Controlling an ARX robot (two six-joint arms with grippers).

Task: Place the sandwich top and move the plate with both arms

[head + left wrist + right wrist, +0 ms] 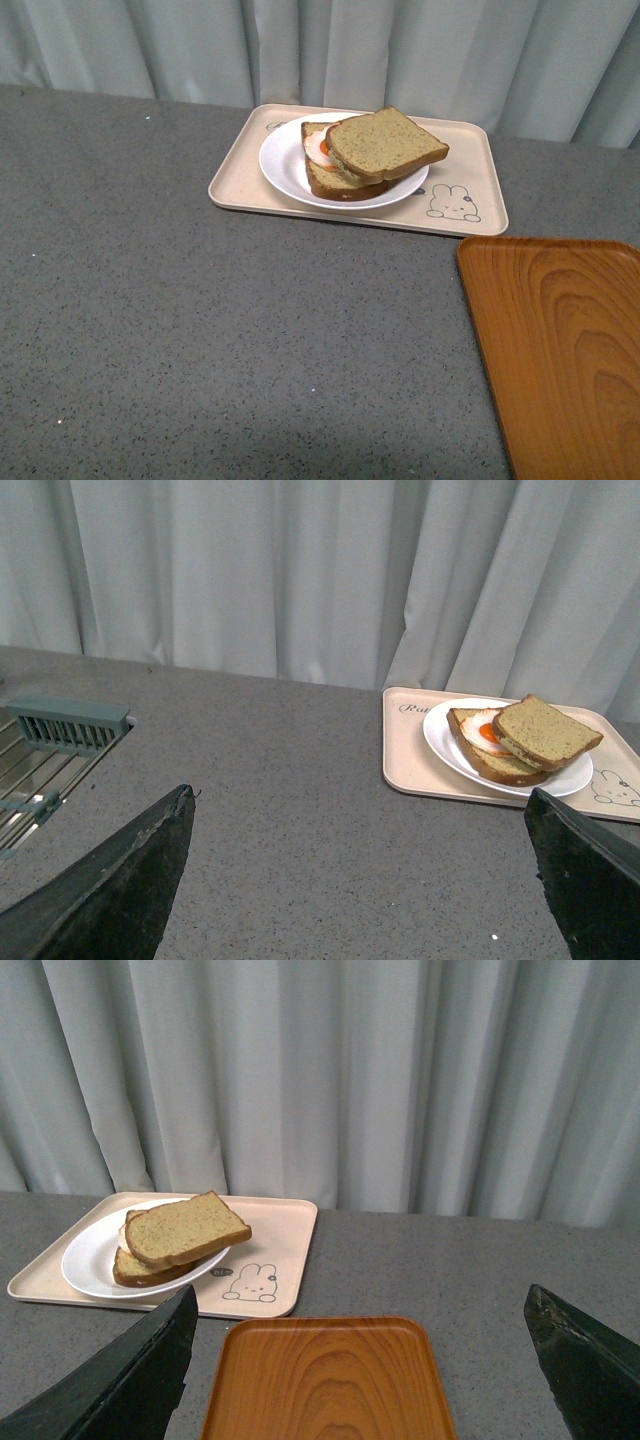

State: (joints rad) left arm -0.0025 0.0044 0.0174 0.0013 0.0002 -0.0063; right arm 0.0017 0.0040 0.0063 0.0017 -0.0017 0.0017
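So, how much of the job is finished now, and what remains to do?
Done: the sandwich top already lies, a bit askew, on the egg slice on the plate. In hand: nothing; the left gripper and right gripper are both open and away from the plate. Left: the plate still sits on the beige tray, so the two-arm move, perhaps to the orange tray, is not yet done.

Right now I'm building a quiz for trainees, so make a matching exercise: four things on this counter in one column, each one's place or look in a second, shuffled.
Things:
1. top bread slice
2. white plate
3. beige tray
4. orange tray

Descriptions:
A. bears a rabbit drawing
B. wood grain, nothing on it
C. lies skewed over the egg slice
D. sits on the beige tray

Pairs: 1-C, 2-D, 3-A, 4-B
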